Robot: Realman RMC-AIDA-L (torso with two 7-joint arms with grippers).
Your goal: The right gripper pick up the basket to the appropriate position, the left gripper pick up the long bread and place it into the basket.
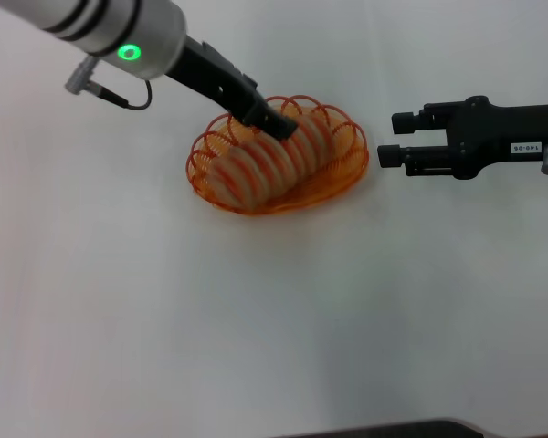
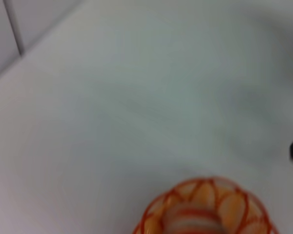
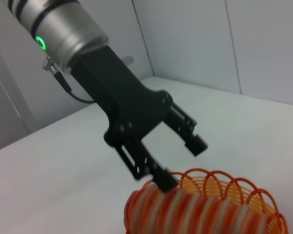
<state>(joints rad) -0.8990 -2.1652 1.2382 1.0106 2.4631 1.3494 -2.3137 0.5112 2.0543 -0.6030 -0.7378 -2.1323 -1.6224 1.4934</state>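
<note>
Two grippers, one job nearly finished.
Spread wide just above the long bread (image 1: 267, 158), the left gripper (image 3: 181, 162) held nothing; the loaf lay directly beneath it inside the basket (image 1: 342, 175), apparently just placed. Beyond the basket's right rim, the right gripper (image 1: 393, 139) waited apart, fingers parted and empty.
</note>
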